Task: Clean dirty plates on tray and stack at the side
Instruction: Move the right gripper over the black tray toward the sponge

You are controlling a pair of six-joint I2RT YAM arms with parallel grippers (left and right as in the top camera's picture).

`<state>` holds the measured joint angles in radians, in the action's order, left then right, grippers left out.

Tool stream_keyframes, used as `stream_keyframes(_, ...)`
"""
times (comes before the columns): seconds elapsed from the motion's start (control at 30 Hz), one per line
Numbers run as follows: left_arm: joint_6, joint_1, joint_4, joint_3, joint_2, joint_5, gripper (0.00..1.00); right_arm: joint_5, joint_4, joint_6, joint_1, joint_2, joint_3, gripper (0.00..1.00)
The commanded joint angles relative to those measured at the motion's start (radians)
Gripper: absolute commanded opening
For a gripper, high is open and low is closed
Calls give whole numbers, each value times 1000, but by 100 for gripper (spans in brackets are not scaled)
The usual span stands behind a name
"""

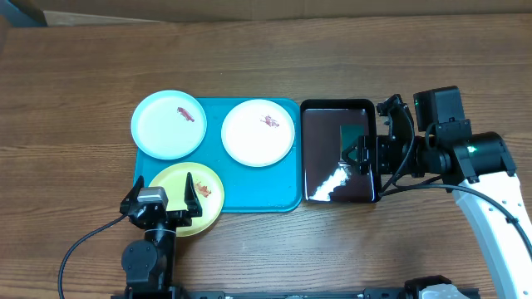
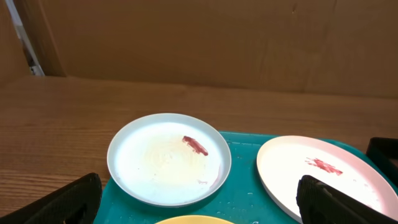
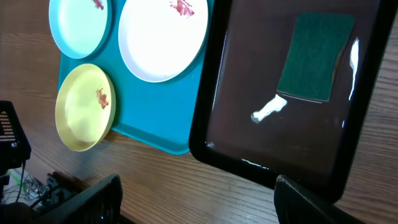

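Cleaning hadn't begun: with jaws wide and empty on both arms, I needed my right gripper down onto the green sponge at one o'clock.

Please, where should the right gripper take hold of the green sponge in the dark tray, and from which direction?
Grip the green sponge across its narrow width, on the two long edges, coming straight down from above. It lies flat on the floor of the dark tray, so only its top is exposed; the right gripper is open and looks wide enough.
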<state>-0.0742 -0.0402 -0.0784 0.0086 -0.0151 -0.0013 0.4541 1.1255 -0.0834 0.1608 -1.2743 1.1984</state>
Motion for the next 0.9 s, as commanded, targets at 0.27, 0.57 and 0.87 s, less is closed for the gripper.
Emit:
stream_keyframes(0.27, 15, -5, 2, -4, 10, -6, 100, -16, -4, 8, 5, 4, 27, 80)
stream_keyframes(0.57, 15, -5, 2, -4, 10, -6, 100, -35, 11, 8, 5, 4, 26, 80)
stream_keyframes(0.87, 15, -5, 2, -4, 10, -6, 100, -35, 15, 8, 5, 4, 26, 80)
